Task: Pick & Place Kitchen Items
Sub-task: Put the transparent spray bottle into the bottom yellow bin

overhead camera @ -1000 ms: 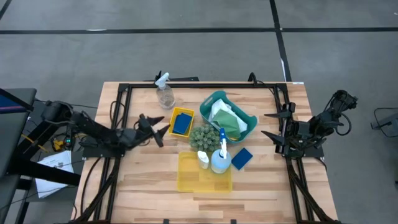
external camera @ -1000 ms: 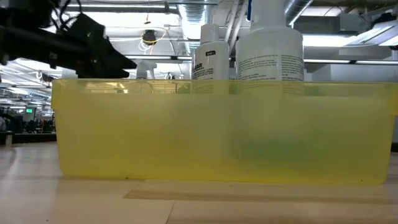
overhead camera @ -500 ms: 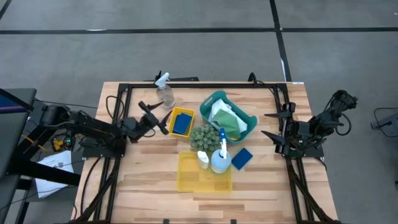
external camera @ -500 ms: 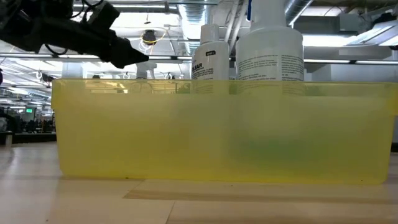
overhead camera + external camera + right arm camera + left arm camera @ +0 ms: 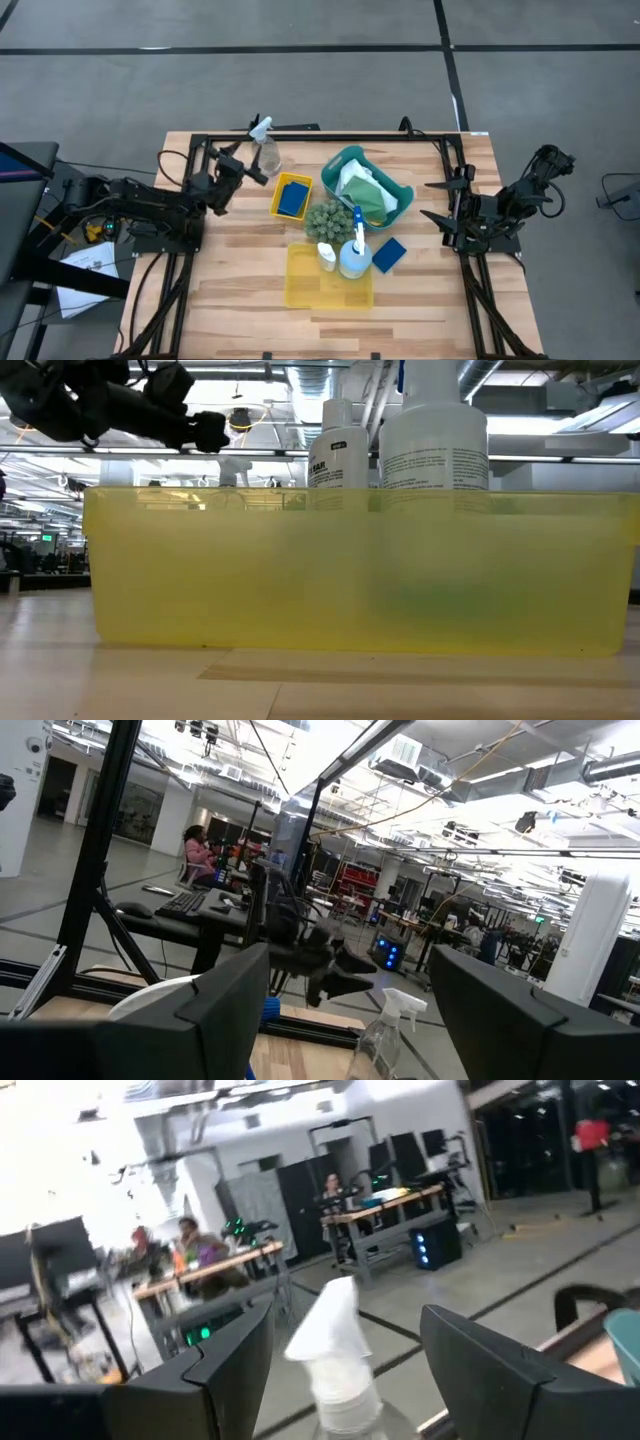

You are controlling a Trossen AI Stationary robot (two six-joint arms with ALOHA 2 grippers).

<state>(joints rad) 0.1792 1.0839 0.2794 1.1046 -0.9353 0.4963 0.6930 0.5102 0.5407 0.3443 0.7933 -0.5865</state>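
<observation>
1. Left gripper point(image 5: 243, 165) — fingers spread and empty, raised over the far-left part of the table point(image 5: 240, 290). In the left wrist view its two dark fingers point(image 5: 215, 1370) frame the white trigger head of the clear spray bottle point(image 5: 335, 1355); the wide stance is probably meant to let the bottle's neck pass between them.
2. Clear spray bottle point(image 5: 264, 148) — upright near the table's far edge, just beside the left gripper and not yet touched. It looks like the item about to be grasped.
3. Small yellow bin point(image 5: 279, 185) — holds a blue sponge point(image 5: 292, 200), so this one seems already sorted.
4. Teal basket point(image 5: 338, 160) — carries white cloths point(image 5: 358, 182) and a green piece.
5. Large yellow bin point(image 5: 300, 285) — near the front edge; the white-and-blue spray bottle point(image 5: 355, 255) and small white bottle point(image 5: 327, 257) stand at its far rim, whether inside or just behind cannot be told.
6. Second blue sponge point(image 5: 388, 254) — loose on the wood, beside the spray bottle.
7. Right gripper point(image 5: 434, 200) — open, holding nothing, parked at the right edge, waiting.
</observation>
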